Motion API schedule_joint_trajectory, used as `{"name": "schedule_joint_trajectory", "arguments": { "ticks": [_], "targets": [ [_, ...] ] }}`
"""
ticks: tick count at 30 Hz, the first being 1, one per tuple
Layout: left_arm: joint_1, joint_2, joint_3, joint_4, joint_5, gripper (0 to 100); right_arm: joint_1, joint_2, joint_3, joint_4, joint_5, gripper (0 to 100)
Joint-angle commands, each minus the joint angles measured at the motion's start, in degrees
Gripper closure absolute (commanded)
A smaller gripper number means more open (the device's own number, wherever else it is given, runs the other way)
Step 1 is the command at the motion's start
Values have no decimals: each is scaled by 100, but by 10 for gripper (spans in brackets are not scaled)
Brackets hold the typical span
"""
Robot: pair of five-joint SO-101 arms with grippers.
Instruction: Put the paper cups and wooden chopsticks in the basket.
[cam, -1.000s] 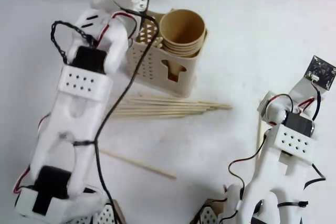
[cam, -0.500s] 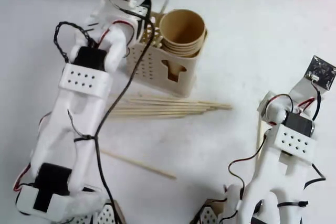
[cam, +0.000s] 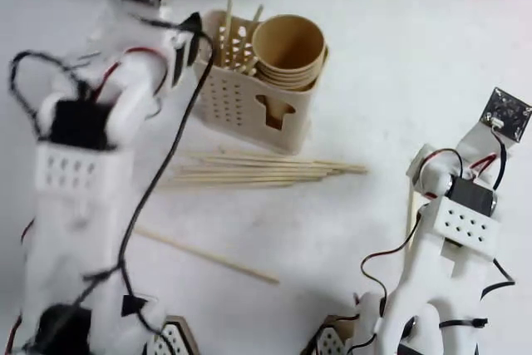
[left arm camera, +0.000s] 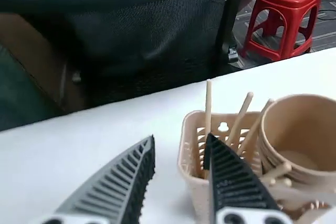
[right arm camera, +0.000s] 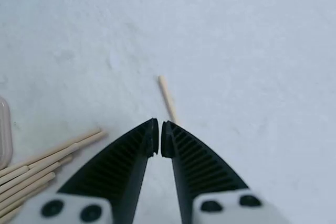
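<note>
The left claw (left arm camera: 181, 139) hangs apart and empty just beside the basket (cam: 249, 110) at the surface's far edge. The paper cups (cam: 288, 47) are stacked inside it with a few upright chopsticks (cam: 229, 18). Not yet in are the bundle of chopsticks (cam: 266, 170) mid-surface, which a black cable (cam: 170, 151) crosses, a loose chopstick (cam: 208, 255) towards the front, and a stray chopstick (right arm camera: 168, 98) by the right claw (right arm camera: 159, 139), which is pressed together on nothing.
</note>
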Motion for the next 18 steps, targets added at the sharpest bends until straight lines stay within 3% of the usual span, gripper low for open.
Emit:
{"name": "schedule_joint_trajectory", "arguments": {
  "ticks": [1, 6, 14, 18],
  "targets": [
    [-171, -1007, 492, 202, -563, 856, -48, -84, -62, -101, 62, 971],
    [-593, -2000, 1697, 62, -624, 980, -48, -101, -62, -101, 70, 971],
    [-1569, -3705, 3490, 44, -571, 971, -40, -145, -220, -66, 97, 971],
    [-2202, -4391, 4396, 44, -237, 967, -22, -145, -519, 224, 571, 971]
  ]
}}
